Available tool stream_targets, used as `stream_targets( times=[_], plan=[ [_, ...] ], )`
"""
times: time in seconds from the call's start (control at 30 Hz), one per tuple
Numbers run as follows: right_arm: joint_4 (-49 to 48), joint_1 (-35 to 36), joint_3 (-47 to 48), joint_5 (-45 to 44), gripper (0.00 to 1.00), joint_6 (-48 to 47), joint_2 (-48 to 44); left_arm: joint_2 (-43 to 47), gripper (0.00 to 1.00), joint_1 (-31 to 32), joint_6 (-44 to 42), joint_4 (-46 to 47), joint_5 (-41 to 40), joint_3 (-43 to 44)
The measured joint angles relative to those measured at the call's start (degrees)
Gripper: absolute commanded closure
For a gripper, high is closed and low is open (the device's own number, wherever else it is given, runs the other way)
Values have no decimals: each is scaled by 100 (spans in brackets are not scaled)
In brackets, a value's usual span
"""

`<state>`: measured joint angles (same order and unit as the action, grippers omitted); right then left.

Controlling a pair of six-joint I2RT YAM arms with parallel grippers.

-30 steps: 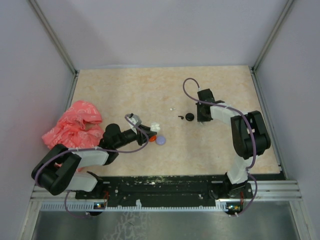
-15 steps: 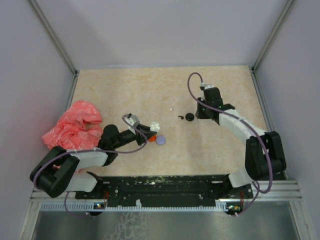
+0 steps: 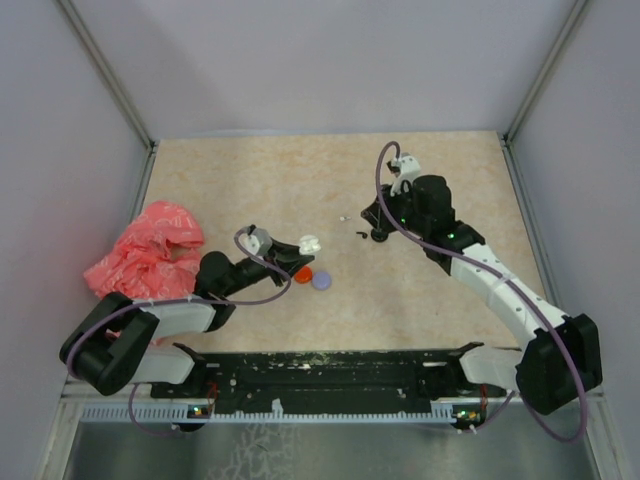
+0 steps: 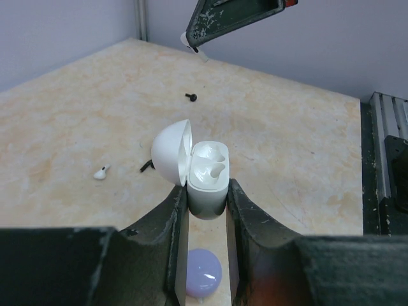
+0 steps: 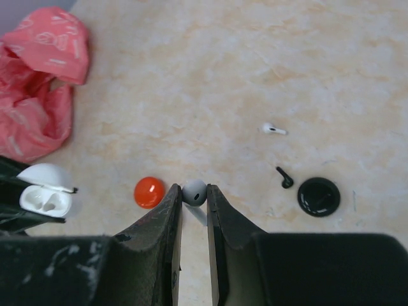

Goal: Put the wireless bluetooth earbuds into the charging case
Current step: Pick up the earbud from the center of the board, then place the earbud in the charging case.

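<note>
My left gripper [image 4: 207, 199] is shut on the open white charging case [image 4: 209, 167], lid swung left, both sockets empty. In the top view it [image 3: 309, 243] sits at the left gripper's tips [image 3: 297, 252]. My right gripper [image 5: 193, 191] is shut on a white earbud [image 5: 194, 192], held above the table right of the case [image 5: 46, 199]. It hangs at the top of the left wrist view [image 4: 192, 46]. Another white earbud [image 5: 273, 129] and a black earbud [image 5: 284, 178] lie loose on the table. In the top view the right gripper [image 3: 373, 221] hovers near them.
A black disc [image 5: 319, 196] lies beside the black earbud. A red disc [image 5: 148, 192] and a lilac disc [image 4: 204, 279] lie near the case. A crumpled pink bag [image 3: 145, 255] sits at the table's left edge.
The right arm has stretched out and its gripper has lifted and swung left toward the case, with the white earbud. The left gripper has shifted slightly with the case.
</note>
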<state>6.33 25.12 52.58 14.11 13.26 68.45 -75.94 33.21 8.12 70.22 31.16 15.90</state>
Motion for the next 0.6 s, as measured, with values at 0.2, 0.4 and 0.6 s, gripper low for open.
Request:
stream_targets(
  times=[0.2, 0.4, 0.6],
  plan=[
    [-916, 313, -236, 874, 96, 192, -271, -20, 96, 0, -2, 535, 127, 0],
    [-1954, 564, -450, 1692, 96, 623, -391, -50, 97, 0, -13, 1145, 249, 0],
    [-2830, 911, -535, 2194, 96, 975, -398, -37, 98, 0, -13, 1427, 358, 0]
  ],
)
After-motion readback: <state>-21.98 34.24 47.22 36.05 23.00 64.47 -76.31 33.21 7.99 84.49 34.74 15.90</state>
